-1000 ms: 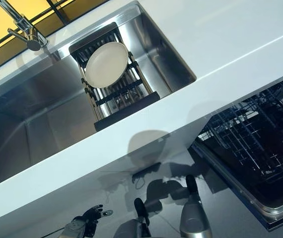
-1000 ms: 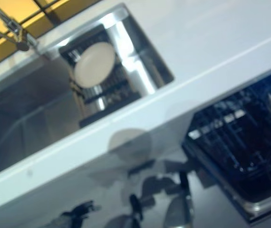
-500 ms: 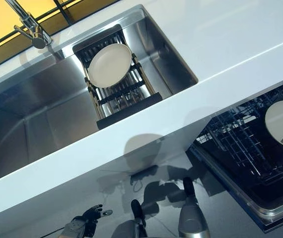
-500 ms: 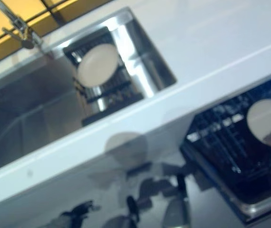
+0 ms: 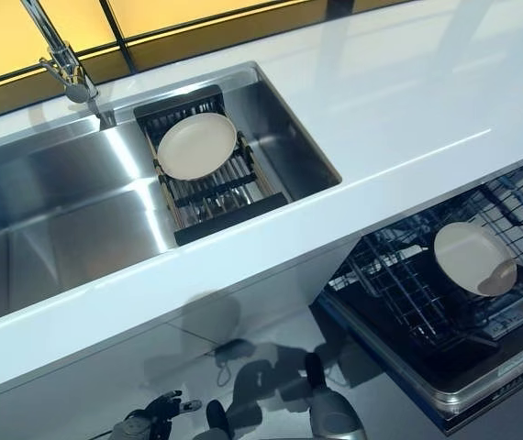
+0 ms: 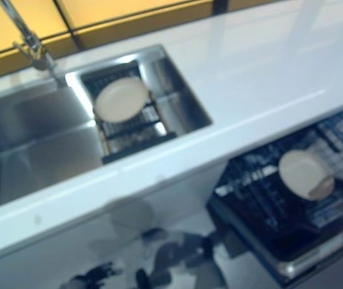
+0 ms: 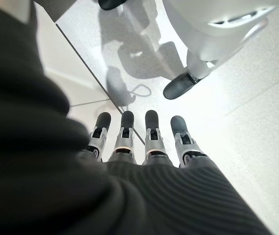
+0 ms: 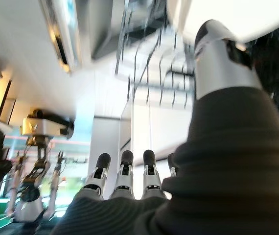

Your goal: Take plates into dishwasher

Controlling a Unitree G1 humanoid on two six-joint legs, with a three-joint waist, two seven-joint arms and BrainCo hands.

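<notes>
Dishwasher rack (image 5: 399, 284): right robot hand (image 5: 498, 278) has released plate (image 5: 468, 255); left robot hand (image 7: 144, 142) hangs relaxed, empty.

Plate (image 5: 196, 146) on sink rack (image 5: 208, 181)

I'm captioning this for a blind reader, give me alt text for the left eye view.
A white plate is in the open dishwasher rack at lower right; another plate lies on the drying rack in the steel sink. The left hand hangs low.
</notes>
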